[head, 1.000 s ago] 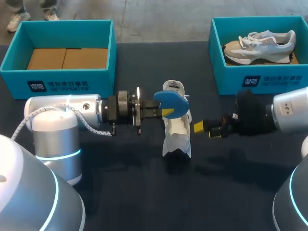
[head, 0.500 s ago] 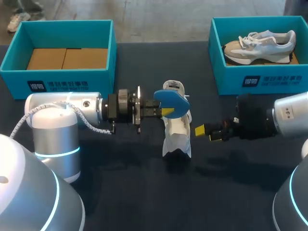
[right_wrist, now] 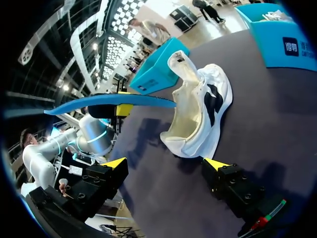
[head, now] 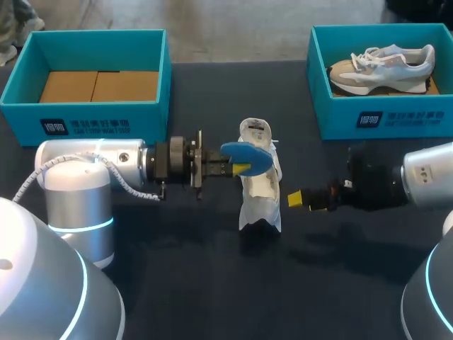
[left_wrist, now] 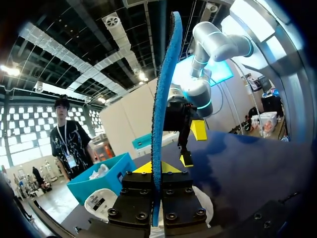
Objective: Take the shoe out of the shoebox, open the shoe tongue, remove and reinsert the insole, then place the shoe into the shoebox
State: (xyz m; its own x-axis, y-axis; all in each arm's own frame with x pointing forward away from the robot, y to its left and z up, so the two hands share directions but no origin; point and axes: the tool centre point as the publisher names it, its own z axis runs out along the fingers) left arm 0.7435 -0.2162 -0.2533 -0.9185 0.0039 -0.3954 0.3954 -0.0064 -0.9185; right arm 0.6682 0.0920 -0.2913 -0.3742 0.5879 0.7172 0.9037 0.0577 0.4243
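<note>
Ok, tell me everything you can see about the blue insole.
The blue insole is thin and slightly curved, with a textured edge. It is out of the white shoe, pinched near its middle by the left gripper and held clear of the table. One end reaches the shoe's opening; whether they touch is unclear.

A dark navy worktop (head: 212,283) spreads across the scene, its cloth surface matte and lightly shadowed. At its far right corner stands a second teal box (head: 340,117), open at the top, with a small black printed mark on its front wall. Inside lies a grey-and-beige sneaker (head: 382,67) with white laces, on its side, its white sole toward the front wall.
</note>
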